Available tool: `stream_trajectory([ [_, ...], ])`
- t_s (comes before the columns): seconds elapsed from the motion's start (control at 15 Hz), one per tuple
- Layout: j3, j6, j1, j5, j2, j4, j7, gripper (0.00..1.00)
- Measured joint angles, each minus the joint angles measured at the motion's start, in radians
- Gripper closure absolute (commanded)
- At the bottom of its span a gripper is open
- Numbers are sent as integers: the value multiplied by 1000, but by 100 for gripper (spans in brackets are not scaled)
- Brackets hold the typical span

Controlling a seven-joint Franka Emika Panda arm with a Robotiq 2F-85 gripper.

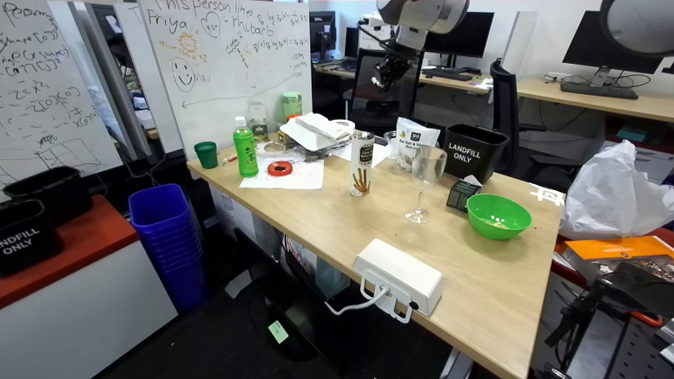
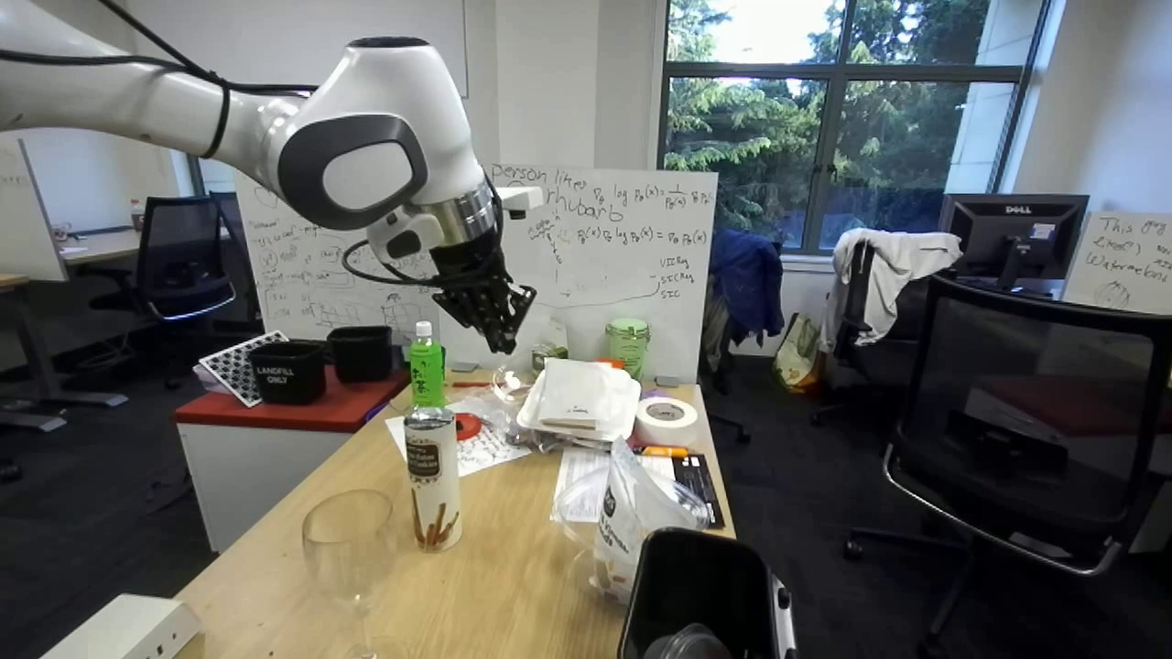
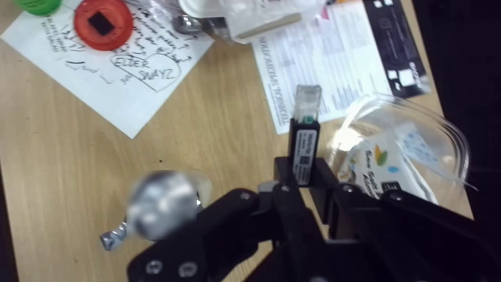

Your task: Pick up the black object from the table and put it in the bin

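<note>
The wrist view blurs a silvery shape [image 3: 162,204] at lower left; print [image 3: 307,141] on the black object [image 3: 304,154] is too small to read.

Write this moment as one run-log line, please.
claw: holding clear-tipped black stick | position: above wooden table | black bin: drop pending

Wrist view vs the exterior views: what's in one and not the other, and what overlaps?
Wrist view only: the white label on the clear-tipped black stick held between the jaws, and the word ELDER legible on the paper.

Exterior only: in an exterior view, the blue bin and the green bowl; in both exterior views, the whiteboard reading "rhubarb".

Shared: the wooden table, the red disc and the Sea Salt & Vinegar bag.
</note>
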Motion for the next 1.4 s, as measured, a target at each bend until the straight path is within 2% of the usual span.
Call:
stream_trajectory([
  [0.13, -154, -9, 104, 102, 10, -138, -1, 96],
  [0.2, -231, -17, 169, 165, 19, -219, -1, 84],
  [0.27, -293, -28, 238, 218, 25, -295, -2, 84],
  [0.33, -336, -29, 299, 246, 27, -355, -1, 84],
  [0.47, -374, -28, 361, 259, 29, -400, 4, 84],
  [0.67, -381, -28, 360, 260, 34, -405, 4, 84],
  [0.73, -381, -28, 358, 260, 34, -405, 4, 96],
  [0.93, -384, -32, 357, 263, 37, -408, 4, 96],
  [1.07, -423, -95, 338, 325, 72, -424, 3, 96],
  [1.27, -513, -239, 246, 493, 185, -447, -10, 96],
  [1.4, -539, -287, 162, 575, 256, -446, -2, 96],
])
